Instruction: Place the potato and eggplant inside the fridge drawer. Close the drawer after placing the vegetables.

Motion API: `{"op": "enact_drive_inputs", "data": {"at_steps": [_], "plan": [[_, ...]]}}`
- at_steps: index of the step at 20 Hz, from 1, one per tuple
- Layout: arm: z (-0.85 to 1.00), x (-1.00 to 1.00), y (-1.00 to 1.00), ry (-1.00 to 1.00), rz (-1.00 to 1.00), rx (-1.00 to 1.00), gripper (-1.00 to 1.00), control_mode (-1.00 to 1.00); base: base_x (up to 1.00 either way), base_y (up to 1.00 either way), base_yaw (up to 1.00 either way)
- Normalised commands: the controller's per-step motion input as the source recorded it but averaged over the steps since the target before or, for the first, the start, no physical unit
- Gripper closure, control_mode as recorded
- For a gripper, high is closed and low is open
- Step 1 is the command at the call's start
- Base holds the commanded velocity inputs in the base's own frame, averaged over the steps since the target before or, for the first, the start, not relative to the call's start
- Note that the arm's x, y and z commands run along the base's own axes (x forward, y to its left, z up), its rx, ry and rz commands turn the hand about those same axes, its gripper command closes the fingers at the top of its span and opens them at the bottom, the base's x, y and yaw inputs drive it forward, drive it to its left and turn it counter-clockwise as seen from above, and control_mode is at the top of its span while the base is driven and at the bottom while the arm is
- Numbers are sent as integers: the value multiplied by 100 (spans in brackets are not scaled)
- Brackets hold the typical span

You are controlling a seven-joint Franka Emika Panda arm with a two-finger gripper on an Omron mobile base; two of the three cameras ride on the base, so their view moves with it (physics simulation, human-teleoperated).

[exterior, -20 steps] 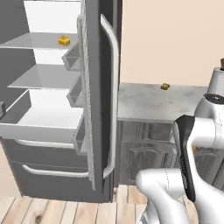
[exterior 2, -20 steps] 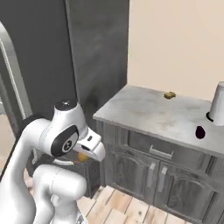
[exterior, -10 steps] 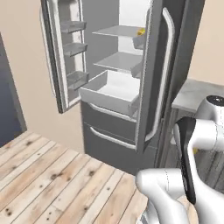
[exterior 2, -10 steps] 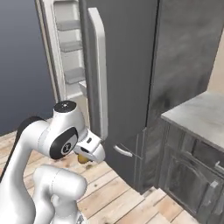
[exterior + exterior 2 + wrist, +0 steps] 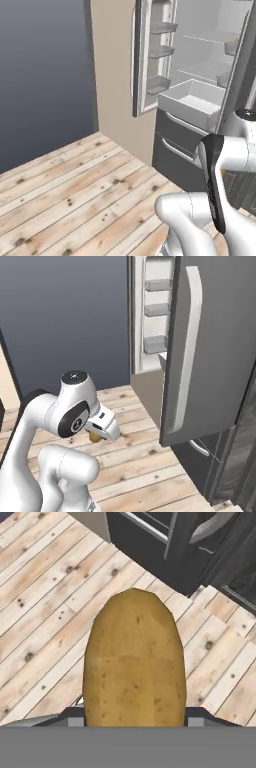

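A pale plank floor (image 5: 75,190) runs under the pincer and out to a dark blue-grey wall (image 5: 45,75). Ahead stands a grey fridge (image 5: 215,346) with both doors (image 5: 145,55) swung open, beside a beige wall (image 5: 112,70).

We see the fridge door (image 5: 145,55) swung wide, its door bins (image 5: 159,84) stacked along the inside — shelves (image 5: 207,70) stand behind it. The dark door (image 5: 210,346) nearer us carries a long pale handle (image 5: 186,351). Below lies a wooden plank floor (image 5: 65,190).
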Motion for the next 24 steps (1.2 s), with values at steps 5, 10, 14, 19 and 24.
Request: {"op": "enact_drive_inputs", "data": {"at_steps": [5,10,14,19,24], "plan": [[0,0,0,0,0,0,100,100,100,49,2],[0,0,0,0,0,0,100,100,78,17,-21],[0,0,0,0,0,0,100,100,39,-1,-48],[0,0,0,0,0,0,100,100,49,3,-56],[0,0,0,0,0,0,100,100,98,7,-43]]}}
